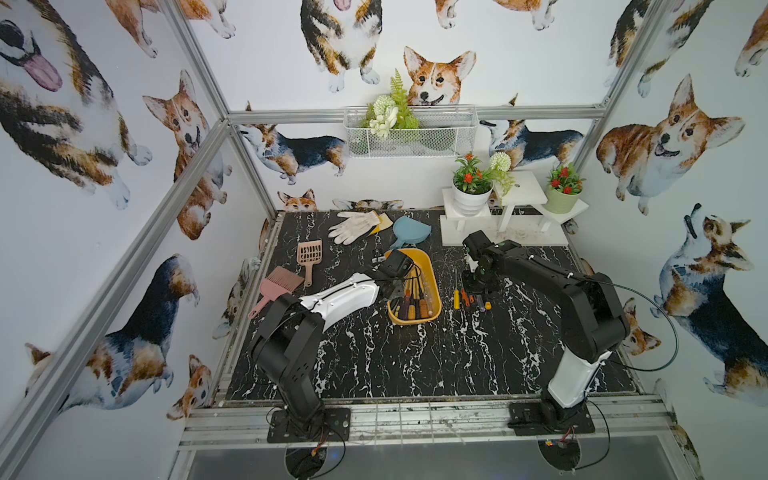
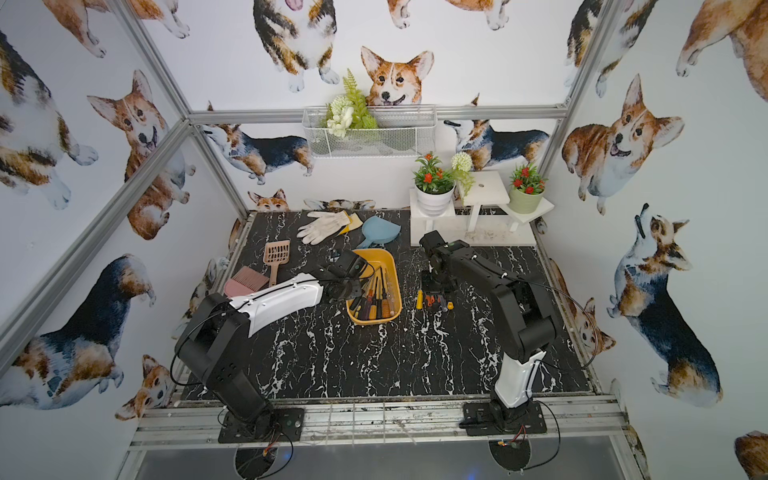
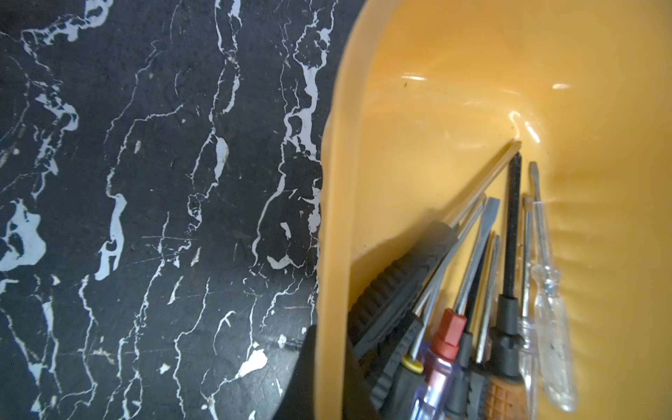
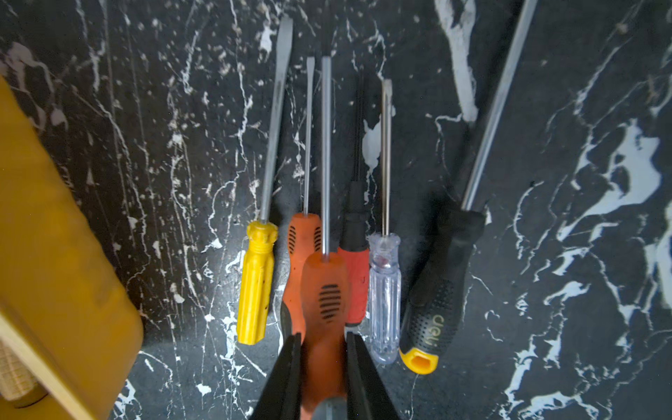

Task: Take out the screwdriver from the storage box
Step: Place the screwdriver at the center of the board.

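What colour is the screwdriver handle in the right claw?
Orange handle with a black ribbed patch, clearest in the right wrist view.

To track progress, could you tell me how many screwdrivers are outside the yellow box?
6: yellow, orange, red, clear and black screwdrivers lie side by side on the table; the right gripper holds a second orange screwdriver.

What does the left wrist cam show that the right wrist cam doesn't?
Left wrist only: several screwdrivers lying in the storage box. Right wrist only: loose screwdrivers in a row on the table outside the box, and the right gripper shut on an orange screwdriver. Both: the black marble table and the yellow box, though the right wrist sees mostly its outer side, with the rim and a bit of the inside.
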Robot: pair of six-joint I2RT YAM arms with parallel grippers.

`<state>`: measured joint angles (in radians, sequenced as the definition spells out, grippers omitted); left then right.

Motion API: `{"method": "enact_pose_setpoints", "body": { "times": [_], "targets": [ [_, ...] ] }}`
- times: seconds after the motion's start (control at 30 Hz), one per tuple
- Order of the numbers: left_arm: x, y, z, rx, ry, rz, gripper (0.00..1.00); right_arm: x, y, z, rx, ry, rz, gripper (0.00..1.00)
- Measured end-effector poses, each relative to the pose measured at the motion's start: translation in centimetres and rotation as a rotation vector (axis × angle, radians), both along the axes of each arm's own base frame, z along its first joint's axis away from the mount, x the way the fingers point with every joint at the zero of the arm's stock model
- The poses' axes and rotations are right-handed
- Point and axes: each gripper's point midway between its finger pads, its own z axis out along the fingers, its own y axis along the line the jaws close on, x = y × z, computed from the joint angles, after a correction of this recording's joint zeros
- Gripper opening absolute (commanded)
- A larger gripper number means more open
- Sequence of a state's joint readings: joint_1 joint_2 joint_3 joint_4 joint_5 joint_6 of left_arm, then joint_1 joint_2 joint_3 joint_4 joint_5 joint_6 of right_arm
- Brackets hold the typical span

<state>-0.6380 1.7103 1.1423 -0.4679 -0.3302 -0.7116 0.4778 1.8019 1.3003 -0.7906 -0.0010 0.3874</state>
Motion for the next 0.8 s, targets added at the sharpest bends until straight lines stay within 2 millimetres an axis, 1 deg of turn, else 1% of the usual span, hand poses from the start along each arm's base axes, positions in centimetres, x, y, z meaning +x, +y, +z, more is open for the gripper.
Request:
{"method": "enact_pose_setpoints", "body": {
  "times": [0.2,0.3,0.4,0.43,0.53,0.8],
  "targets": [
    [0.0,0.0,0.0,0.001,-0.001,-0.001,0.00,-0.1,-0.1,-1.2,-0.017,0.031,0.006,0.01],
    [0.0,0.0,0.0,0.002,0.000,-0.002,0.00,-0.2,-0.1,-1.4,-0.022,0.040,0.008,0.10],
    [0.0,0.0,0.0,0.002,0.000,-0.002,0.00,-0.1,-0.1,-1.5,-0.028,0.042,0.015,0.25],
    [0.0,0.0,0.0,0.002,0.000,-0.002,0.00,-0.2,-0.2,-1.6,-0.034,0.045,0.014,0.29],
    [0.0,0.0,0.0,0.001,0.000,-0.002,0.00,-0.3,-0.2,-1.6,-0.032,0.049,0.015,0.34],
    [-0.3,0.2,-0.2,0.004,0.005,0.000,0.00,-0.3,-0.2,-1.3,-0.025,0.042,0.015,0.43]
  ]
}}
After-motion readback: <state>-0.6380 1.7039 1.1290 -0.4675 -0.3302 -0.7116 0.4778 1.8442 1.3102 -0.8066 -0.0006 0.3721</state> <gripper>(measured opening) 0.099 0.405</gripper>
